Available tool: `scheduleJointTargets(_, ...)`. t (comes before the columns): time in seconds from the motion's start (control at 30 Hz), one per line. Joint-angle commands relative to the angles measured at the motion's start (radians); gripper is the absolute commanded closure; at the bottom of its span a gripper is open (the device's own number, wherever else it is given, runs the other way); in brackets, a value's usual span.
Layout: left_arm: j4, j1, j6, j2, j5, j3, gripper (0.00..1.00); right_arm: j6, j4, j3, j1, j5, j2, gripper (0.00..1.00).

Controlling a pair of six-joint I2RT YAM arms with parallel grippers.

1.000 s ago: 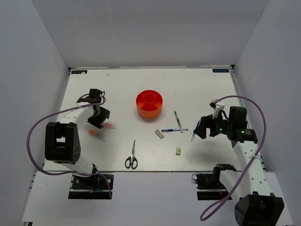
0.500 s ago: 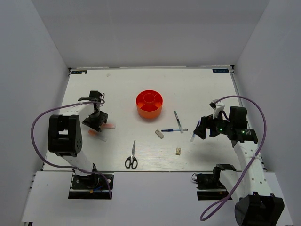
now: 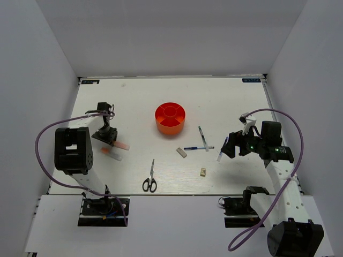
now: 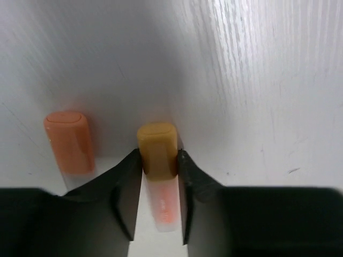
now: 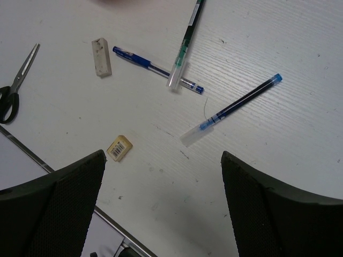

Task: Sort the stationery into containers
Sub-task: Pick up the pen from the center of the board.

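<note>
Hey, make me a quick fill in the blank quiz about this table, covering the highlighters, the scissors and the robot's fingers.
1. The left fingers pinch the yellow-capped highlighter; the loose highlighter beside it has an ____ cap.
2. The scissors have ____ handles.
3. The right fingers stand wide open and hold ____.

Missing words: orange; black; nothing.
</note>
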Motion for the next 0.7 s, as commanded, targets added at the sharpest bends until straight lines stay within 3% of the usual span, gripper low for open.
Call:
scheduleJointTargets(0.0,0.045,0.016,0.005,0.016,-0.023,-0.012,0.64,0.003,0.007,0.037,-0.006,0.002,0.007,0.11)
scheduleJointTargets(0.17,0.08,-0.006,0.133,-0.056,-0.021,0.026,0.94,0.008,0.009,0.034,-0.006,-0.006,0.008,0.11)
scheduleJointTargets(0.23,0.092,-0.086,0.249,-0.094,-0.031,0.088,0.99,0.005,0.01,0.034,-0.005,-0.012,0.011,0.11)
scheduleJointTargets(0.33,0.106,-0.188,0.416,-0.131,-0.031,0.209,0.99,0.005,0.013,0.031,-0.003,-0.014,0.022,0.09)
scheduleJointTargets(0.43,0.134,-0.304,0.61,-0.147,-0.061,0.309,0.99,-0.001,0.015,0.03,-0.005,-0.012,0.028,0.29)
scheduleJointTargets(0.47,0.149,-0.329,0.639,-0.15,-0.114,0.336,0.99,-0.001,0.016,0.03,-0.003,-0.017,0.028,0.56)
scheduleJointTargets(0.5,0.17,-0.396,0.665,-0.147,-0.141,0.347,0.99,-0.001,0.013,0.031,-0.002,-0.015,0.025,0.74)
scheduleJointTargets(0.53,0.18,-0.421,0.727,-0.138,-0.184,0.367,0.99,0.0,0.018,0.028,-0.005,-0.015,0.027,1.0)
scheduleJointTargets(0.67,0.282,-0.505,0.809,-0.118,-0.259,0.391,0.99,0.008,0.027,0.02,-0.005,-0.012,0.024,1.0)
